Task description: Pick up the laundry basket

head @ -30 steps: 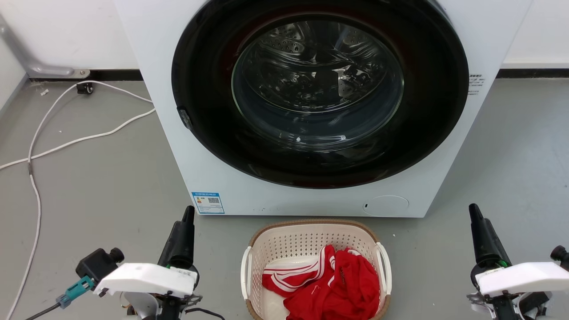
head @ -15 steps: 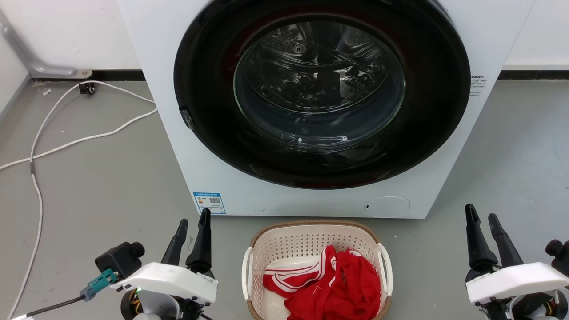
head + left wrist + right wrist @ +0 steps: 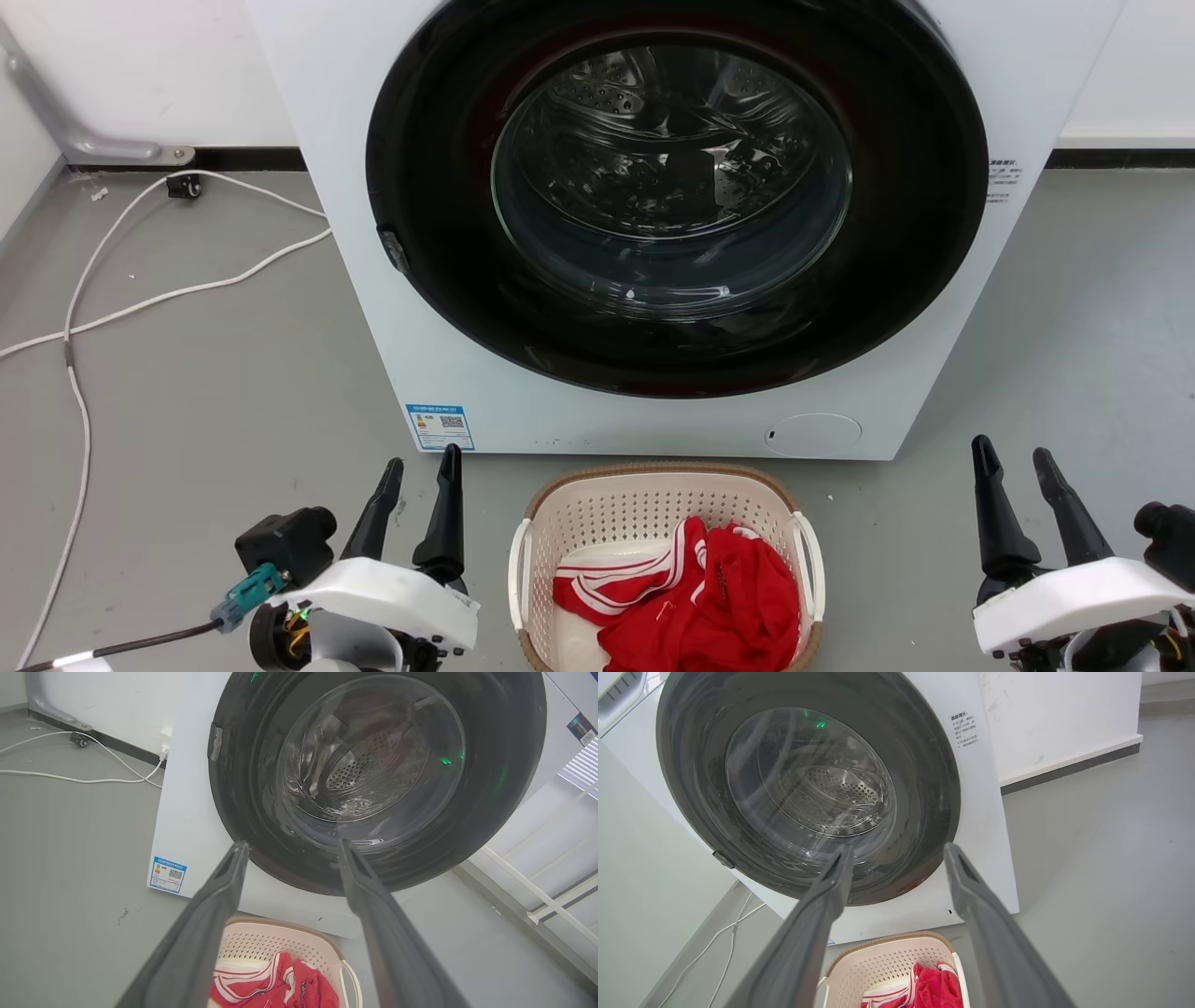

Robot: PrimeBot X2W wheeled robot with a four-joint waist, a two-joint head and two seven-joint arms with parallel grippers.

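The laundry basket [image 3: 607, 509], cream perforated plastic with a brown rim and white side handles, stands on the grey floor just before the washer, holding red and white clothes [image 3: 709, 597]. My left gripper [image 3: 422, 467] hangs open to the basket's left, apart from it. Well off to the basket's right, my right gripper [image 3: 1011, 455] is open too. The left wrist view has the basket [image 3: 261, 947] low between its spread fingers, left gripper [image 3: 292, 845]. In the right wrist view the basket [image 3: 896, 961] lies low between the right gripper's [image 3: 899, 848] fingers.
A white front-loading washer [image 3: 392, 308] with a shut dark round glass door [image 3: 672, 187] stands behind the basket. White cables [image 3: 140, 299] trail over the floor at the left. A wall with a dark skirting [image 3: 233, 157] runs behind.
Both grippers have stayed open. The left gripper has shifted right, closer to the basket. The basket has stayed put.
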